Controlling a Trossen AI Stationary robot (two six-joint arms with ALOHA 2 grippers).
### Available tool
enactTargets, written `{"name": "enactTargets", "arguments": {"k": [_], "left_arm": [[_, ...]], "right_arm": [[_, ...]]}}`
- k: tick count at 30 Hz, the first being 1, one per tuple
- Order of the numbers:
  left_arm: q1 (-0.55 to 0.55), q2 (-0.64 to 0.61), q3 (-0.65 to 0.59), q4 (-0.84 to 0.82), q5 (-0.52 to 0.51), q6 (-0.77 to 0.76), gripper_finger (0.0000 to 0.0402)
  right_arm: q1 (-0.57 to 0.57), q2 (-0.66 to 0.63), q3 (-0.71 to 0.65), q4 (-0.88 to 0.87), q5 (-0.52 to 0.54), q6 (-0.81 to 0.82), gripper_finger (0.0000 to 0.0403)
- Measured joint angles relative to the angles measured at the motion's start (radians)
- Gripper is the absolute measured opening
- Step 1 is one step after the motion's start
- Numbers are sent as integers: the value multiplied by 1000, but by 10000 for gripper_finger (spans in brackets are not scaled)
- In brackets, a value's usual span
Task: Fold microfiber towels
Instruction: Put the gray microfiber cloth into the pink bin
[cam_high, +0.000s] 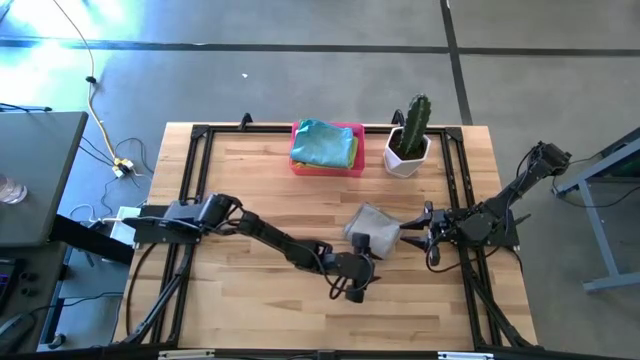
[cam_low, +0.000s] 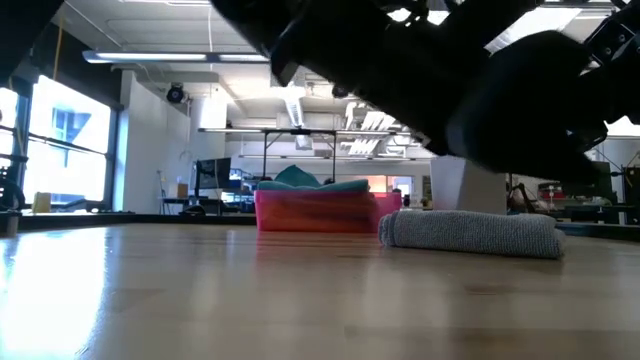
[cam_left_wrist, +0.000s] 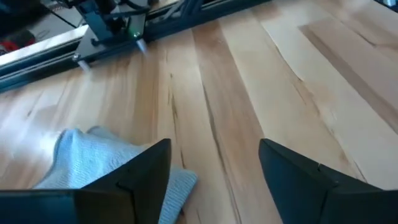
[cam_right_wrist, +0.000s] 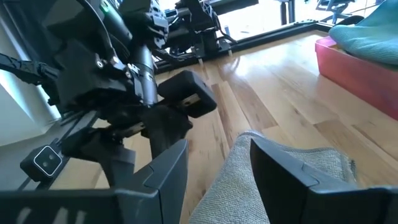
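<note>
Robotics lab or workshop in a big open industrial room. Polished grey concrete floor (cam_high: 300, 70) with dark taped lines, yellow cable (cam_high: 95, 105) trailing across it. Butcher-block wood table (cam_high: 260, 200) with a black metal frame (cam_high: 190, 190) carrying the arms. Low view: exposed ceiling ducts (cam_low: 290, 100), strip lights (cam_low: 150, 57), tall windows (cam_low: 60, 140), workbenches with monitors (cam_low: 215, 175) behind.

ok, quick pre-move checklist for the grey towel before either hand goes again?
1. Left hand open, nothing between its fingers: ok.
2. Left hand clear of the grey towel: cannot tell; towel lies right beside one finger.
3. Right hand gripping the grey towel's edge: not ok, nothing sits between its fingers.
4. Grey towel folded flat on the table: ok.
5. Pink tray holding the finished towels, clear of both arms: ok.
6. Potted cactus upright, away from the work: ok.
</note>
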Motion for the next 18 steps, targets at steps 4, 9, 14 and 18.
{"name": "enactTargets", "arguments": {"k": [4, 9, 14, 18], "left_arm": [[16, 16, 63, -77, 15, -1, 274], [42, 40, 85, -101, 36, 27, 319], [70, 57, 85, -94, 59, 16, 325], [90, 80, 85, -93, 84, 16, 326]], "right_arm": [[0, 0, 0, 0, 0, 0, 165], [0, 0, 0, -4, 0, 0, 165], [0, 0, 0, -8, 0, 0, 165], [0, 0, 0, -8, 0, 0, 165]]}}
